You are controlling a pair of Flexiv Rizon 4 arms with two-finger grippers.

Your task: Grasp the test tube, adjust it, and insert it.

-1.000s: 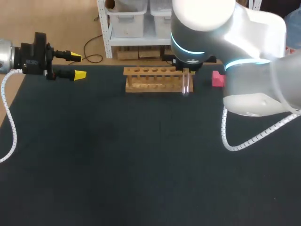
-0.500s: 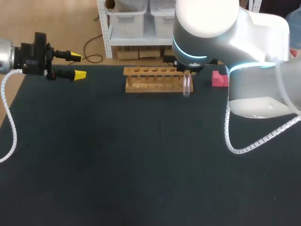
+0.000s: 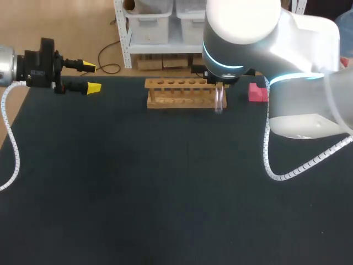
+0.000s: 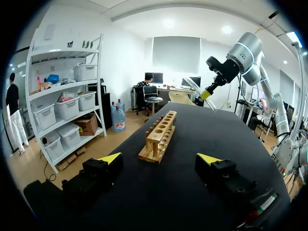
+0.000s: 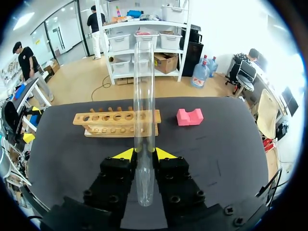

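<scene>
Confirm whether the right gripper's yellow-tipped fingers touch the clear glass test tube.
Touching. The right wrist view shows both yellow fingertips of the right gripper pressed against the clear glass test tube.

Wooden rack (image 3: pixel 181 93) and pink block (image 3: pixel 256 92) near the table's (image 3: pixel 138 182) far edge, a gap between them

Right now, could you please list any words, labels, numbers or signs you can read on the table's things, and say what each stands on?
No text can be read.
On the test tube: clear glass, no marking shows.
On the wooden rack: bare wood, no label.
On the pink block: plain.
On the left gripper: a small coloured strip on its body, too small to read.
</scene>
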